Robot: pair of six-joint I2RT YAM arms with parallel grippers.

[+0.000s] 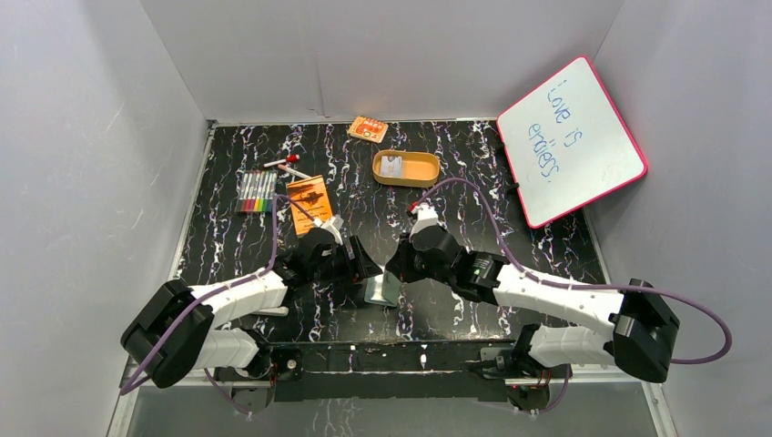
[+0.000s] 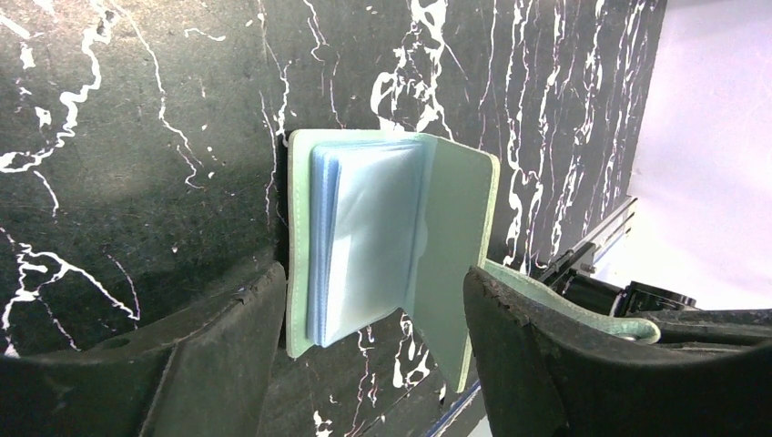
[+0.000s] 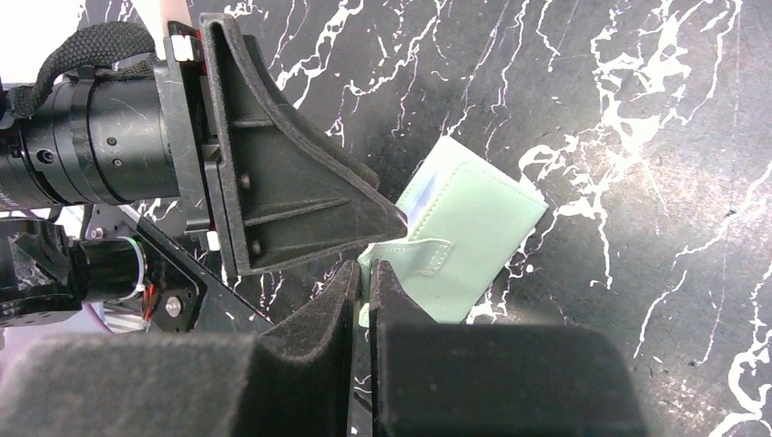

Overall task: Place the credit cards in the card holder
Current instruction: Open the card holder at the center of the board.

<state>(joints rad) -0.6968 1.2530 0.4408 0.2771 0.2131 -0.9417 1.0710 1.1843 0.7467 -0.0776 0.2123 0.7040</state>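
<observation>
While its jaws stand wide apart and grip nothing, the left gripper straddles the card holder. The holder sits open on the marble tabletop near the front edge, showing its clear pockets. The nearly closed jaws of the right gripper pinch its snap tab. Farther back, a credit card lies in the tan tray.

I have left arm and right arm reaching low and forward, angled inward, wrists nearly meeting at table centre. Left gripper is spread wide, one finger either side of the card holder; contact unclear. Right gripper faces the left one, fingers pressed almost together, pinching the card holder's tab.
</observation>
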